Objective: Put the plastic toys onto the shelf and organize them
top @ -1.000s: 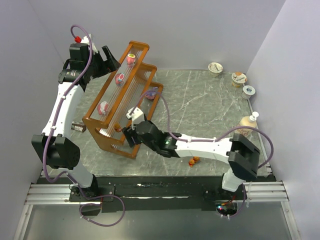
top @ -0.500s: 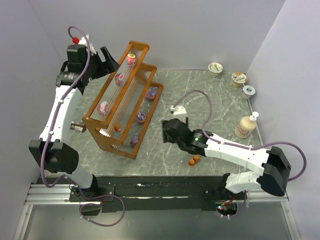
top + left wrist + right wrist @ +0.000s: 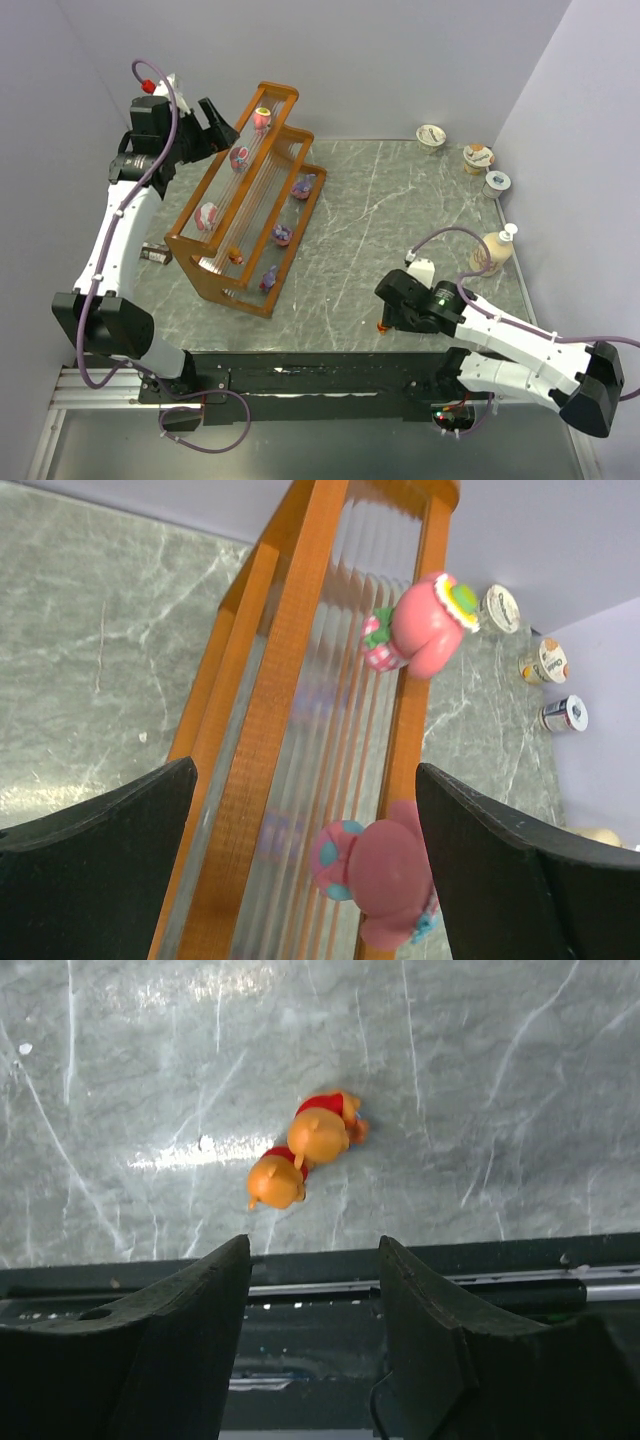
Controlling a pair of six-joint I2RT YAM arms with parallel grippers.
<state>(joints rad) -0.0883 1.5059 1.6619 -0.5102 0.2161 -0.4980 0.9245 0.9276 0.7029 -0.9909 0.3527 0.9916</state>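
The orange-brown shelf point(image 3: 214, 262) stands at the table's left with several plastic toys on its tiers: pink ones point(image 3: 240, 157) on the upper tiers, purple ones point(image 3: 282, 235) on the lowest, and a small orange one point(image 3: 235, 255). My left gripper point(image 3: 215, 118) hangs open over the shelf's top end; in its wrist view, two pink toys point(image 3: 425, 625) point(image 3: 385, 880) sit on the slats point(image 3: 290, 680) between my wide-open fingers point(image 3: 120, 840). My right gripper point(image 3: 388, 312) is open just above two orange toys point(image 3: 320, 1132) point(image 3: 277, 1182) lying on the table near its front edge, touching neither.
Three foil-lidded cups point(image 3: 478, 155) stand at the back right. A beige bottle point(image 3: 492, 250) is by the right edge. A small dark item point(image 3: 155, 254) lies left of the shelf. The table's front edge and black rail point(image 3: 420, 1260) run right under my right fingers.
My right arm has drawn back from the shelf's lowest tier to the near right, above the orange toys, and its jaws have narrowed a little. The left arm has hardly moved.
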